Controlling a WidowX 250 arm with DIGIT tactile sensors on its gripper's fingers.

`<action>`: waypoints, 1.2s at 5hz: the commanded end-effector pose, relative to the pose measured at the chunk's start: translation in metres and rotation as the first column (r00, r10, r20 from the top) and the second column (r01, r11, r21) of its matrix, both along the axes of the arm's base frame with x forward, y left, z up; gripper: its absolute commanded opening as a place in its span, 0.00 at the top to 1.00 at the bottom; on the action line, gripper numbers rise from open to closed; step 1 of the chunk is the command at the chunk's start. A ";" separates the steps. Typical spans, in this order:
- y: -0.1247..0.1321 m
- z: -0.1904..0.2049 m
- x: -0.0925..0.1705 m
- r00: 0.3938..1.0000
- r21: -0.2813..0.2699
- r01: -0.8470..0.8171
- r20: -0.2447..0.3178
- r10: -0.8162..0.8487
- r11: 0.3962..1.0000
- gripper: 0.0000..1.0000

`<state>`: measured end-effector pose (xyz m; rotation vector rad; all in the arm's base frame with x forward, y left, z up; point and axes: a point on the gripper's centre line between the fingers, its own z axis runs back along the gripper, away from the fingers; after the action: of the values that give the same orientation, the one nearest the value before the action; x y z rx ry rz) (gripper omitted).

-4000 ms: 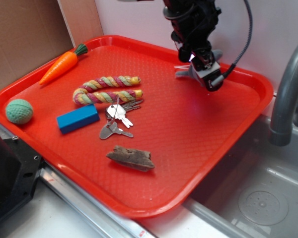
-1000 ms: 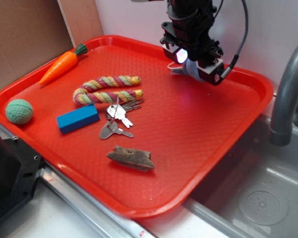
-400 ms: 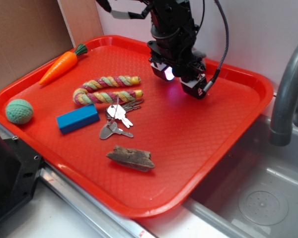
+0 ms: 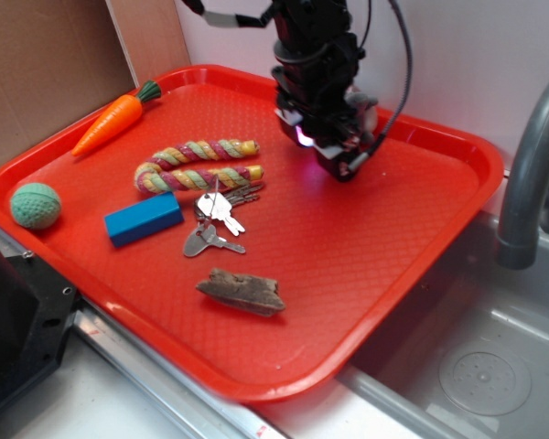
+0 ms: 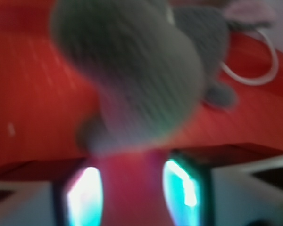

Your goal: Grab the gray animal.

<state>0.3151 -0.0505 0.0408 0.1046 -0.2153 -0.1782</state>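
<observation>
The gray animal (image 5: 132, 70) fills the upper part of the wrist view, a blurred soft grey body lying on the red tray (image 5: 28, 94), with a thin white loop (image 5: 262, 77) at its right. My gripper (image 5: 132, 188) is open. Its two glowing fingers (image 5: 85, 197) stand apart just short of the toy, and only red tray shows between them. In the exterior view the gripper (image 4: 334, 154) hangs low over the tray's back middle, and the arm covers nearly all of the toy.
On the tray (image 4: 256, 389) lie a carrot (image 4: 119, 114), a striped rope toy (image 4: 201, 165), keys (image 4: 218, 219), a blue block (image 4: 144, 218), a green ball (image 4: 35, 204) and a brown wood chunk (image 4: 242, 291). A grey faucet (image 4: 531, 174) and sink (image 4: 476, 366) stand to the right.
The gripper has swung left from the tray's back right and dropped lower over the toy. The gray animal, visible beside the fingers earlier, is now covered by the arm in the exterior view.
</observation>
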 end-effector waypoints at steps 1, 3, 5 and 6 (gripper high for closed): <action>-0.014 0.028 0.010 0.996 -0.014 0.018 0.083 -0.016 1.000 0.00; -0.030 0.024 0.028 0.969 0.006 -0.077 0.236 0.074 0.997 0.00; -0.016 0.003 0.075 0.981 0.005 -0.074 0.182 0.072 0.997 0.00; 0.001 -0.002 0.088 0.982 0.000 -0.096 0.165 0.094 0.995 0.00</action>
<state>0.3815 -0.0572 0.0230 0.1355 -0.3060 -0.0785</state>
